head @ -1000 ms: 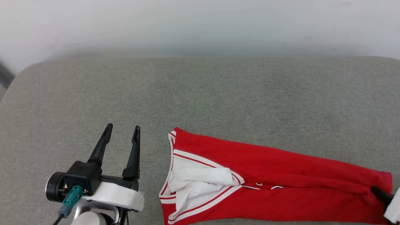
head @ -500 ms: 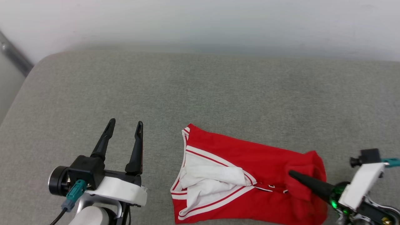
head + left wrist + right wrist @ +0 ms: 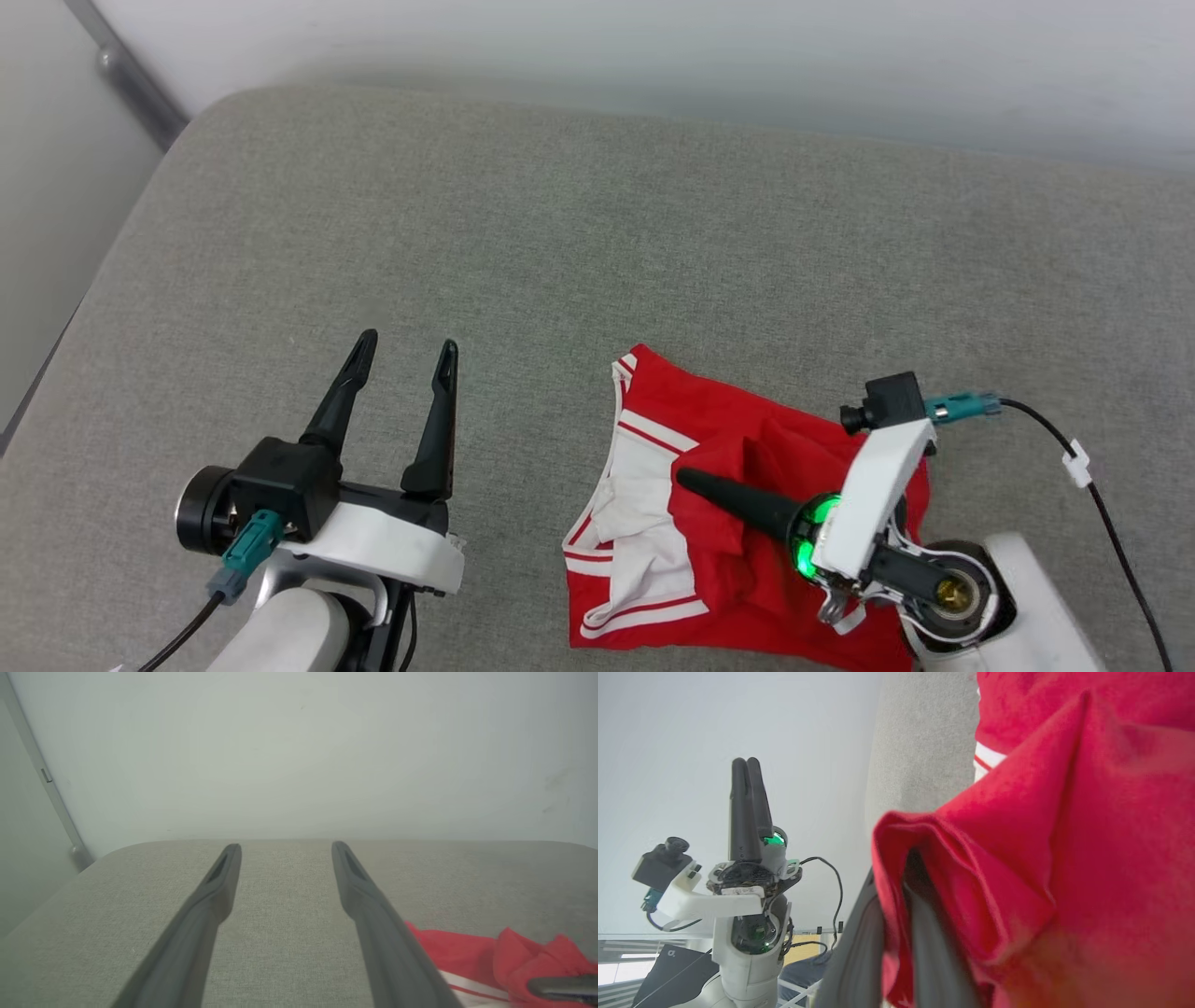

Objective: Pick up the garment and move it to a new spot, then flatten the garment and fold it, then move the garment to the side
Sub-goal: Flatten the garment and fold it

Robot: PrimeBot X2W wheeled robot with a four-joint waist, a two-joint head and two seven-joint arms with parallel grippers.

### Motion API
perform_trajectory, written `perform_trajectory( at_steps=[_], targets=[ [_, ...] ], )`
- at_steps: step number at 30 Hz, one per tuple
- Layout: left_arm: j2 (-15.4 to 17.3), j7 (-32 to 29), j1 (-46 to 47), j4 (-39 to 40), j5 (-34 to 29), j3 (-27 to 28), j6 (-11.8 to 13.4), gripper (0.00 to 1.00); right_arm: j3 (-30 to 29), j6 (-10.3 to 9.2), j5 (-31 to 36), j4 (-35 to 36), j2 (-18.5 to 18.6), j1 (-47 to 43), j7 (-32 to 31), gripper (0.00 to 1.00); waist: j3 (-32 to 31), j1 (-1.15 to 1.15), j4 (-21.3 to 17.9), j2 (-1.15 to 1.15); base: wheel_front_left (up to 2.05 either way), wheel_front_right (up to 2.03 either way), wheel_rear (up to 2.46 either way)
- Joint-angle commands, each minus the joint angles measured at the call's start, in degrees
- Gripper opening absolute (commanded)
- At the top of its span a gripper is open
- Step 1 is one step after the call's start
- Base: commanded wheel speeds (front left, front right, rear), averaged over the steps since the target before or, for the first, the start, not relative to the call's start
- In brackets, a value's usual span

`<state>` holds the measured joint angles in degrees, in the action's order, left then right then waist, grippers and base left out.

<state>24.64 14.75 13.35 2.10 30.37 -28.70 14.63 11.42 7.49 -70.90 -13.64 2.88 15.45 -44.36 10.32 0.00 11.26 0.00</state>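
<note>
The red shirt (image 3: 719, 569) lies near the front edge of the grey cushion (image 3: 560, 233), a bit right of the middle. The right claw (image 3: 686, 478) is closed tight on a red fold of it, held over the white sleeves. The left claw (image 3: 408, 343) is open and holds nothing, above the cushion's front left part.

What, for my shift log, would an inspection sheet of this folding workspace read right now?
Surface: grey padded top, bare around the garment.
Job's things: garment, red hem end lifted over its body, white sleeve showing.
Clutter: nothing seen.
End effectors: left end effector open, empty, beside the garment; right end effector shut on the garment's red cloth.
Cables: black cable at right wrist; teal-plugged cable at left wrist.
Surroundings: pale wall, metal rail at left.
</note>
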Motion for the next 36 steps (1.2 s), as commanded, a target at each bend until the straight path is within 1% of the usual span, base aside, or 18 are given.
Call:
perform_trajectory(
  at_steps=[1,4,5,6,7,8,10,11,16,21,24,27,30,32,36],
  targets=[
    [-0.4,0.2,0.7,-0.2,-0.4,0.1,-0.3,1.00,1.2,0.00,1.9,-1.0,0.0,1.4,1.9,0.00,0.5,0.00,0.5,0.00,0.00,0.00,0.00],
    [-1.1,0.3,1.1,-0.5,-0.5,0.1,-0.5,1.00,5.3,0.00,9.1,-4.3,0.1,3.5,5.9,0.00,1.1,0.00,0.9,0.00,0.00,0.00,0.00],
    [-1.3,0.3,1.1,-0.7,-0.4,0.2,-0.7,1.00,6.2,0.00,11.1,-5.2,0.1,3.9,7.4,0.15,1.2,0.00,1.0,0.00,0.00,0.00,0.00],
    [-1.5,0.4,1.1,-0.8,-0.5,0.3,-0.9,1.00,7.1,0.00,12.4,-6.1,0.2,4.4,8.5,0.42,1.3,0.00,1.0,0.00,0.00,0.00,0.00],
    [-1.6,0.4,1.1,-1.0,-0.7,0.4,-0.8,1.00,7.9,0.00,13.2,-6.9,0.1,4.7,9.3,0.90,1.3,0.00,1.0,0.00,0.00,0.00,0.00],
    [-1.8,0.4,1.1,-1.1,-0.7,0.4,-0.9,1.00,8.8,0.00,13.8,-7.1,0.1,5.2,10.2,1.00,1.3,0.00,1.0,0.00,0.00,0.00,0.00],
    [-2.0,0.4,0.9,-1.3,-0.9,0.7,-1.0,1.00,9.9,0.00,13.6,-7.6,0.1,5.7,11.1,1.00,1.4,0.00,0.7,0.00,0.00,0.00,0.00],
    [-2.0,0.5,0.8,-1.4,-1.0,0.8,-1.1,1.00,10.8,0.00,14.6,-7.5,0.4,6.2,11.5,1.00,1.4,0.00,0.5,0.00,0.00,0.00,0.00],
    [-2.2,0.5,0.8,-1.7,-1.5,1.3,-1.4,1.00,15.3,0.00,18.1,-4.6,3.0,8.4,12.5,1.00,1.0,0.00,-0.7,0.00,0.00,0.00,0.00],
    [-2.2,0.5,0.1,-1.9,-1.7,1.6,-1.6,1.00,20.1,0.00,24.7,0.9,7.9,10.0,13.0,1.00,0.4,0.00,-2.1,0.00,0.00,0.00,0.00],
    [-2.2,0.5,-0.3,-1.9,-1.8,2.0,-1.4,1.00,20.2,-0.01,30.3,4.7,11.3,10.3,15.2,1.00,-0.1,0.00,-3.0,0.00,0.00,0.00,0.00],
    [-2.1,0.5,-0.9,-2.0,-1.9,2.4,-1.1,1.00,16.9,-0.01,36.8,7.4,13.7,8.0,17.9,1.00,-0.6,0.00,-4.1,0.00,0.00,0.00,0.00],
    [-2.1,0.5,-1.4,-2.1,-2.0,2.7,-0.9,1.00,10.8,-0.01,43.6,9.7,15.0,4.7,20.6,1.00,-1.1,0.00,-5.2,0.00,0.00,0.00,0.00],
    [-2.0,0.5,-1.8,-2.2,-2.0,3.0,-0.7,1.00,5.7,-0.01,48.0,11.2,14.7,1.9,22.6,1.00,-1.5,0.00,-5.9,0.00,0.00,0.00,0.00],
    [-1.9,0.5,-2.6,-2.6,-2.2,3.7,-0.6,1.00,-4.4,-0.01,54.9,14.2,12.2,-4.5,26.7,1.00,-2.4,0.00,-7.3,0.00,0.00,0.00,0.00]
  ],
)
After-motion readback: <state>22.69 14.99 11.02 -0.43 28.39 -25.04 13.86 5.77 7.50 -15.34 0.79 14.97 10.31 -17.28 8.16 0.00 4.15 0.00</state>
